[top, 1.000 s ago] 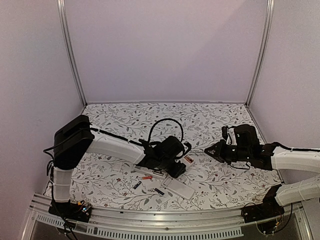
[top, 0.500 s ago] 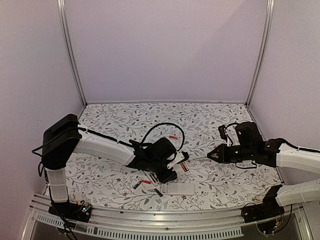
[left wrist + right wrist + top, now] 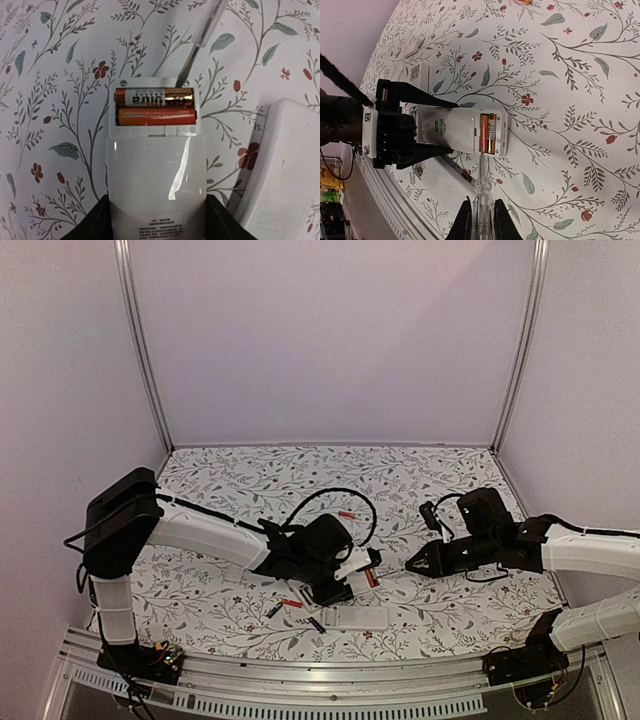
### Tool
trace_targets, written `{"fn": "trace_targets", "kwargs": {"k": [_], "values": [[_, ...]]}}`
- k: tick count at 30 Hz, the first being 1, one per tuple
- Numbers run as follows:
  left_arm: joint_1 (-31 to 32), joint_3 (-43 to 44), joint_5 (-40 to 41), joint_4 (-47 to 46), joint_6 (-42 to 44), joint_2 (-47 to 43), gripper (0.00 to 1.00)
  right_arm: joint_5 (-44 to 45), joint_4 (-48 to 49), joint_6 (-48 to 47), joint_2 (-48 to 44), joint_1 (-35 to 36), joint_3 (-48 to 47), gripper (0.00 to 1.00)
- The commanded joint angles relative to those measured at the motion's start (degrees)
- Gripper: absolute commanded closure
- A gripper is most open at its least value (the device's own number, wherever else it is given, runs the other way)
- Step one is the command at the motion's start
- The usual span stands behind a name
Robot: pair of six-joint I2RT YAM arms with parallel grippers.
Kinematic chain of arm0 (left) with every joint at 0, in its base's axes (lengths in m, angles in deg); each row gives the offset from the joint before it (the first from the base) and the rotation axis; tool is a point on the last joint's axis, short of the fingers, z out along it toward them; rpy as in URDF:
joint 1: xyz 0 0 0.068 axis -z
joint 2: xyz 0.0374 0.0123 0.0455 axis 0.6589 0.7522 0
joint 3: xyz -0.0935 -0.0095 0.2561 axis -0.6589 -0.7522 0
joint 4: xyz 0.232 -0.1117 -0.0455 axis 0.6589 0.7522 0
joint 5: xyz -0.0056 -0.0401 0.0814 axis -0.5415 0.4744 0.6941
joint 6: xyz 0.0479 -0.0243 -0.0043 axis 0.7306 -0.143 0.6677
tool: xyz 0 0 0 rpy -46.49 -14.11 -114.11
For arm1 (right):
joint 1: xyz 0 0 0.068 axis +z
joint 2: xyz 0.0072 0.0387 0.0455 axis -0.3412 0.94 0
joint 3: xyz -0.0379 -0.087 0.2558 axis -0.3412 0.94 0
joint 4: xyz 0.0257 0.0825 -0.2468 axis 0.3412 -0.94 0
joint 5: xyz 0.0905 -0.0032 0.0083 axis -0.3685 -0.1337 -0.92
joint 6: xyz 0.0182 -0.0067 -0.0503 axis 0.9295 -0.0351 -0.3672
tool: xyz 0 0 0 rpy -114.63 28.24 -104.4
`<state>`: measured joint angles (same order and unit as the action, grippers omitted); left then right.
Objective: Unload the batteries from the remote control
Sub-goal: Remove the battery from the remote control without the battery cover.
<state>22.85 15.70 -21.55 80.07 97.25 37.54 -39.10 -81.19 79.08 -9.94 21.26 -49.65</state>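
- Floral-print worktop [image 3: 250, 475] fills your overhead view, with lilac walls [image 3: 330, 340] behind.
- Your left pincer [image 3: 159, 226] clamps a white remote [image 3: 156, 170] by its sides at lower centre of the overhead view, with the battery bay uncovered.
- You have a second remote [image 3: 357, 617] lying flat just below it.
- Your right pincer [image 3: 479, 220] is closed on a clear-handled tool [image 3: 481, 187], whose tip is at the bay's edge.
- Two batteries [image 3: 155, 106] sit side by side in the bay, one gold-and-black, one orange.
- A few loose cells [image 3: 291, 602] lie left of the second remote.
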Motion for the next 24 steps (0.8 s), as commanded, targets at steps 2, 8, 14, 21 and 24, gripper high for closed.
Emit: {"fn": "trace_targets", "kwargs": {"k": [2, 8, 14, 21, 24], "values": [[1.0, -1.9, -2.1, 3.7, 2.1, 2.6, 0.69, 0.6, -0.5, -1.0, 2.0, 0.4, -1.8, 1.00], [1.3, -1.9, -2.1, 3.6, 2.1, 2.7, 0.70, 1.8, -1.2, -1.0, 3.0, 0.4, -2.3, 1.00], [1.4, -2.0, -1.9, 3.6, 2.2, 2.8, 0.71, 3.1, -1.7, -1.1, 3.9, 0.4, -2.8, 1.00], [1.4, -2.1, -1.9, 3.5, 2.3, 2.8, 0.71, 2.4, -1.2, -1.5, 5.1, 0.4, -3.0, 1.00], [1.4, -2.1, -1.7, 3.6, 2.4, 2.8, 0.71, 1.6, -1.5, -1.7, 5.8, 0.4, -3.4, 1.00]]}}
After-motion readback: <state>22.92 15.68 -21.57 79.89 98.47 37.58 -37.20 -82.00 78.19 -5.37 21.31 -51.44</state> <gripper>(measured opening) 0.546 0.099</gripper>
